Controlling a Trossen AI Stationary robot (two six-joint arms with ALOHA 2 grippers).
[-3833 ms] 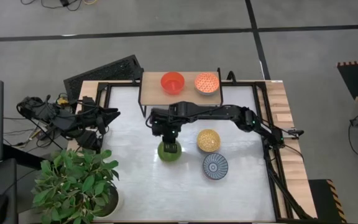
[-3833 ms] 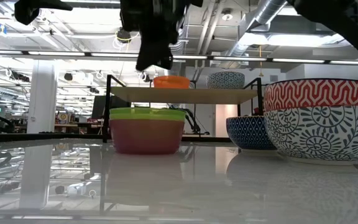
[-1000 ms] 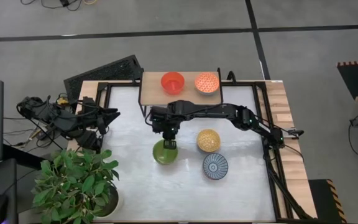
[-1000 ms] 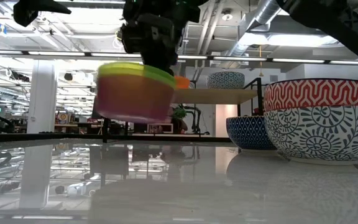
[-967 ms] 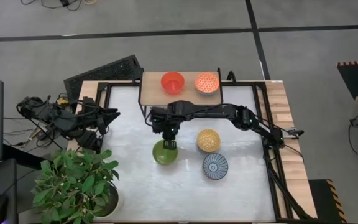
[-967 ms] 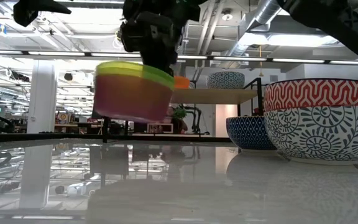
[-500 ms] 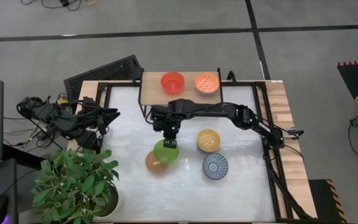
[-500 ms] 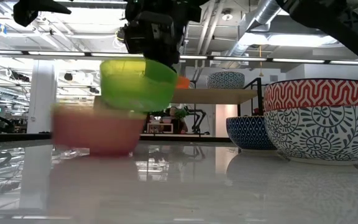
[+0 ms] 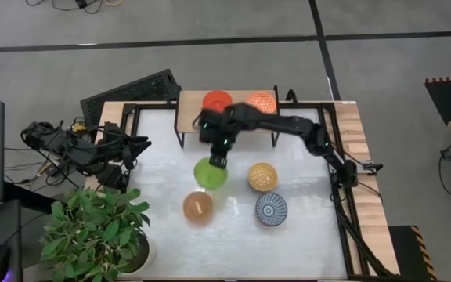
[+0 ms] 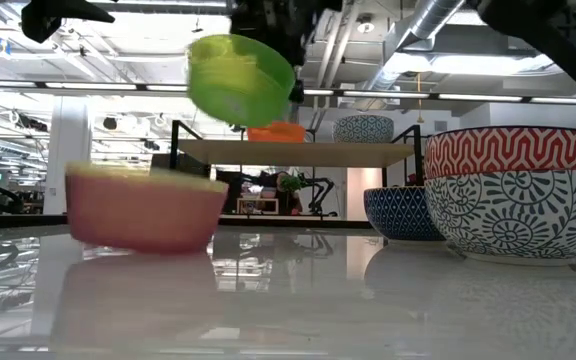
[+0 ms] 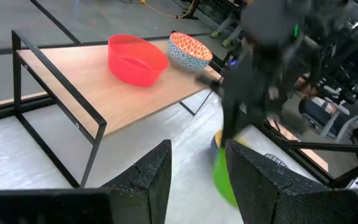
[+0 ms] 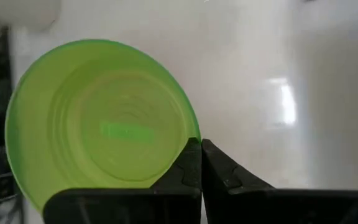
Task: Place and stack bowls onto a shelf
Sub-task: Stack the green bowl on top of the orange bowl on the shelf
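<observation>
**Green bowl held in the air, pink bowl alone on the table**

Right gripper [image 9: 219,161] is clamped on the rim of the green bowl [image 9: 211,172]; in the right wrist view the two fingers meet over the rim edge. The bowl hangs tilted above the table [image 9: 163,149], clear of the surface in the low view, its inside empty. It sits near the shelf [image 9: 190,117], at about 6 o'clock from it in the high view.

On the shelf top: a red bowl [image 9: 214,99] and, at 3 o'clock from it, an orange-patterned bowl [image 9: 264,101], just beside each other, both partly covered by the right arm. In the left wrist view both look empty.

On the table: a pink bowl [image 9: 198,207] stands upright at 7 o'clock from the green bowl, apart from it, nothing visible in it. A yellow-topped bowl [image 9: 263,177] lies at 3 o'clock from the green bowl; a blue-grey lined bowl [image 9: 271,209] lies just at 6 o'clock of that one.

Left gripper [image 11: 194,186] waits at the table's left edge, fingers parted. A potted plant [image 9: 92,231] stands at the table's near-left corner.
</observation>
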